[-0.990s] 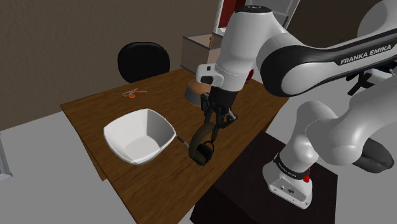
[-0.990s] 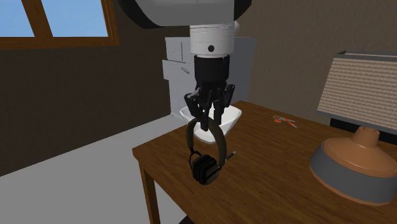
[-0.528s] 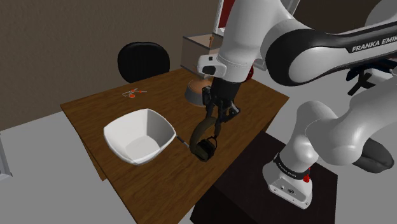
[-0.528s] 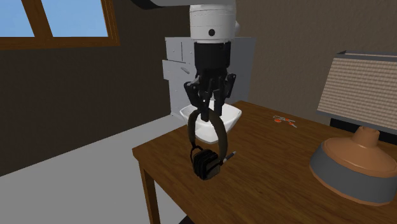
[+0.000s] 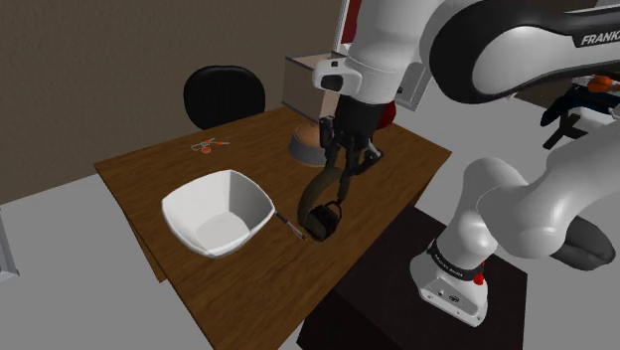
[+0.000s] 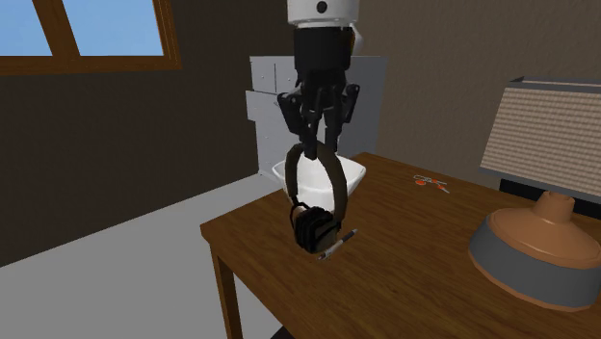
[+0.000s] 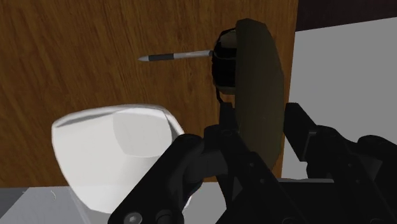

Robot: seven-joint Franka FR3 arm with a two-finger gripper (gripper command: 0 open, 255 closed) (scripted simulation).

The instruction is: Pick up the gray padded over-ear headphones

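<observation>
Two black fingers of your gripper [image 5: 341, 171] pinch the top of the headband in the shoulder view. The headphones [image 5: 323, 219] hang straight down from them, a dark olive band with black ear cups. The cups sit low over the wooden table [image 5: 149, 171], near its edge by the stand [image 5: 387, 298]. Just to their left in that view lie a thin pen [image 5: 292, 227] and a white bowl [image 5: 219, 211].

In the second exterior view you see the gripper [image 6: 314, 152] closed on the band, with the headphones [image 6: 314, 229] dangling in front of the bowl [image 6: 349, 177]. The cups are right beside the pen [image 6: 338, 244], and you cannot tell whether they clear the wood. A lamp [image 6: 541, 246] stands well apart at that view's right.

In the wrist view the fingers clasp the band of the headphones [image 7: 257, 76] from both sides. One ear cup overlaps the end of the pen [image 7: 177, 56], and the bowl [image 7: 105, 149] is near the gripper [image 7: 253, 141].
</observation>
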